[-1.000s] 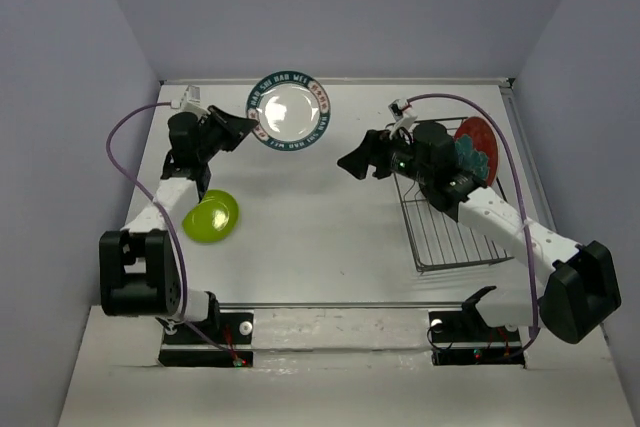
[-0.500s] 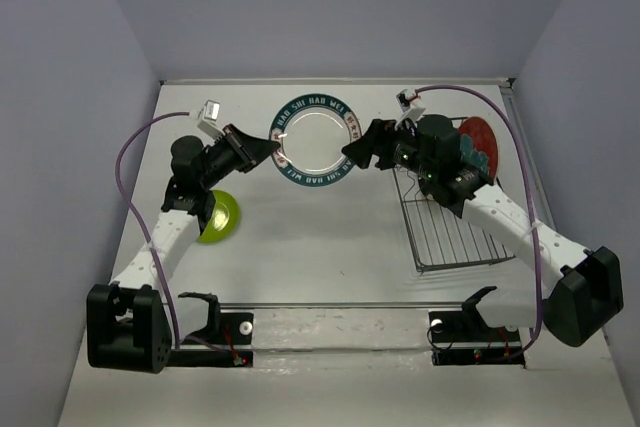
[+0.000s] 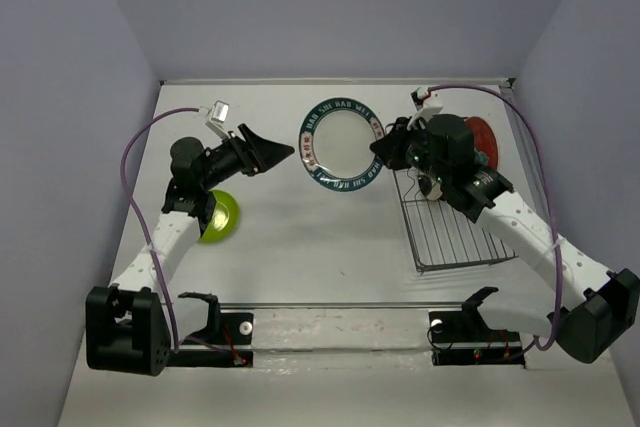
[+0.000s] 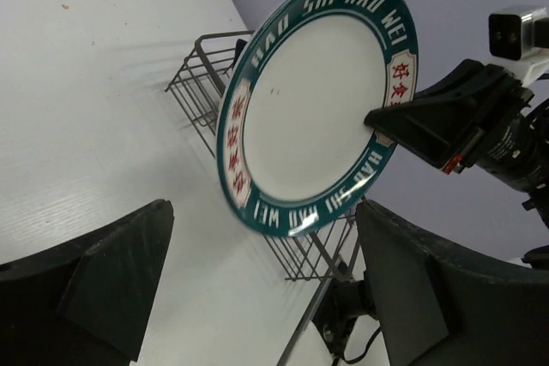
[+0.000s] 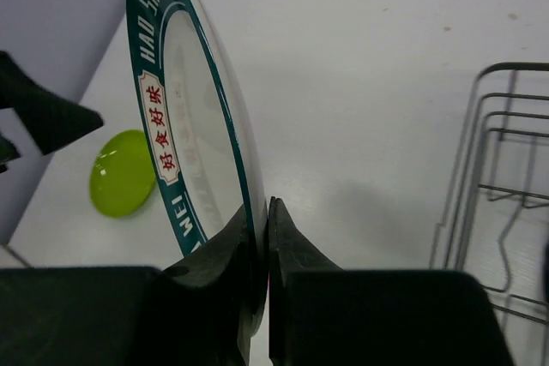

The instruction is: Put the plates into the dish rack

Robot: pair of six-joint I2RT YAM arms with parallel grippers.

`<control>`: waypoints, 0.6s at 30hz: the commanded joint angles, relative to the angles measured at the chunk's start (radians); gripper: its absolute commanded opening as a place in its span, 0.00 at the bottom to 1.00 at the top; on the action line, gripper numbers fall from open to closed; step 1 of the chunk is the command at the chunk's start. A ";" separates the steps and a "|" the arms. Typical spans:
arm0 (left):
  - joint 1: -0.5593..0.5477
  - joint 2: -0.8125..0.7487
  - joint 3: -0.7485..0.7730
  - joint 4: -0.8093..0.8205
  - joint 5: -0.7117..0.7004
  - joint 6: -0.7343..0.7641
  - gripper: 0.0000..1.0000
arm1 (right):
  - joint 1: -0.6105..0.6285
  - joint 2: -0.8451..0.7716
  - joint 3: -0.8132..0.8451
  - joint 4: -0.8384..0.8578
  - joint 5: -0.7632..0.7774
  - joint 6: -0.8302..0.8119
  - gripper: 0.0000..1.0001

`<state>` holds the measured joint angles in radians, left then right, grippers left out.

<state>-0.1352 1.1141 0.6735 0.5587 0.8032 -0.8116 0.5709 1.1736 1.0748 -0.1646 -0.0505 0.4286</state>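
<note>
The white plate with the dark green lettered rim (image 3: pixel 343 144) hangs on edge above the table between the two arms. My right gripper (image 3: pixel 387 148) is shut on its right rim, and in the right wrist view the gripper (image 5: pixel 262 233) pinches the rim of the plate (image 5: pixel 184 126). Just left of the plate, my left gripper (image 3: pixel 272 152) stands open and clear of it. Between those wide jaws (image 4: pixel 257 289) the plate (image 4: pixel 309 100) shows whole. A lime green plate (image 3: pixel 218 217) lies flat beneath the left arm. A red-and-teal plate (image 3: pixel 480 143) stands in the dish rack (image 3: pixel 455 232).
The wire rack lies along the right side of the table, and its near part holds only bare wires (image 5: pixel 502 169). Grey walls close the table in at the back and on both sides. The lime green plate (image 5: pixel 123 171) also shows in the right wrist view.
The white plate travelled right from the back left of the table. The right gripper shut on its rim and the left gripper opened and let it go.
</note>
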 commanded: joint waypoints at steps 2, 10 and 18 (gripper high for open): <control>0.057 -0.040 0.000 0.052 0.047 -0.034 0.99 | -0.003 -0.065 0.180 -0.263 0.542 -0.201 0.07; 0.078 -0.074 0.000 0.040 0.033 -0.027 0.99 | -0.013 -0.034 0.272 -0.407 0.962 -0.362 0.07; 0.080 -0.077 0.001 0.037 0.031 -0.020 0.99 | -0.022 0.044 0.281 -0.481 1.003 -0.381 0.07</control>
<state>-0.0586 1.0615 0.6735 0.5568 0.8097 -0.8352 0.5556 1.2091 1.3144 -0.6415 0.8757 0.0738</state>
